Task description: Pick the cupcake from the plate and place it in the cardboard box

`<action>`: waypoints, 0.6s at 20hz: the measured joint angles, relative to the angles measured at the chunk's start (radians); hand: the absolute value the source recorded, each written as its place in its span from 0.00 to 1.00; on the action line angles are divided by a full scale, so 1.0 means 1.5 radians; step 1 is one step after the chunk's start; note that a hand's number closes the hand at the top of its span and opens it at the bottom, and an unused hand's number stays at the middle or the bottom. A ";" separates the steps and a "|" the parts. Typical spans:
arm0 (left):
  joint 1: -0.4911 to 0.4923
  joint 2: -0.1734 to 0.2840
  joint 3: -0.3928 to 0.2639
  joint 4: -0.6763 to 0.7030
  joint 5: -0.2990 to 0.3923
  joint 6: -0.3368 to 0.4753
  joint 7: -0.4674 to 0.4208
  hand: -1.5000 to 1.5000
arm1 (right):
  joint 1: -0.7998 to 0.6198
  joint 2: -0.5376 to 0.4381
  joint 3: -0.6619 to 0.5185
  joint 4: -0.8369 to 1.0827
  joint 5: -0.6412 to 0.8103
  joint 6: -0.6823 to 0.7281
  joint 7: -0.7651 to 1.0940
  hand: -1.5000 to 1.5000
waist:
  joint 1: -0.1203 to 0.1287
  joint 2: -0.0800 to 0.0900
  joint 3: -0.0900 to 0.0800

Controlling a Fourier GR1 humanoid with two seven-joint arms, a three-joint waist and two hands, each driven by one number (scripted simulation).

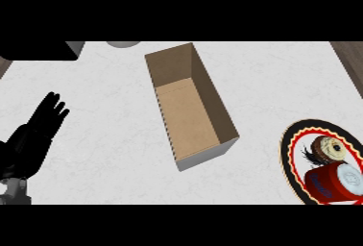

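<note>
At the near right edge of the bench (pixel 106 144), a plate (pixel 292 166) w/ a black rim and red-and-cream bands is sitting, partly cut off by the view's edge. On it the cupcake (pixel 330 148) is lying w/ its pale frosted top facing up, and a red can (pixel 334 182) is standing just beside it on the near side, touching or nearly so. At the near left, the left hand (pixel 35 137) is resting open, fingers straight and pointing away, holding nothing. The right hand isn't showing. Mid-bench, the cardboard box (pixel 190 108) is standing open-topped, long and narrow, angled a bit, well apart from plate and hand. Farther back, a black object (pixel 39 50) is sitting at top left and a grey round thing (pixel 124 43) beside it.
</note>
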 measured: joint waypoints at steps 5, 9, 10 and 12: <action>-0.003 0.002 0.019 0.004 0.001 -0.016 0.007 0.50 | -0.014 0.004 0.032 -0.047 0.038 0.045 0.095 0.00 | -0.002 0.000 0.000; 0.000 -0.006 0.022 -0.016 -0.008 -0.014 0.024 0.50 | -0.034 0.025 0.051 -0.039 0.065 0.089 0.139 0.00 | -0.001 0.000 0.000; 0.004 -0.012 0.021 -0.021 -0.013 -0.013 0.022 0.50 | -0.046 0.029 0.054 -0.031 0.075 0.100 0.147 0.00 | 0.000 0.000 0.000; 0.009 -0.014 0.029 -0.020 -0.015 -0.024 0.024 0.50 | -0.044 0.044 0.055 -0.038 0.093 0.112 0.160 0.00 | -0.002 0.000 0.000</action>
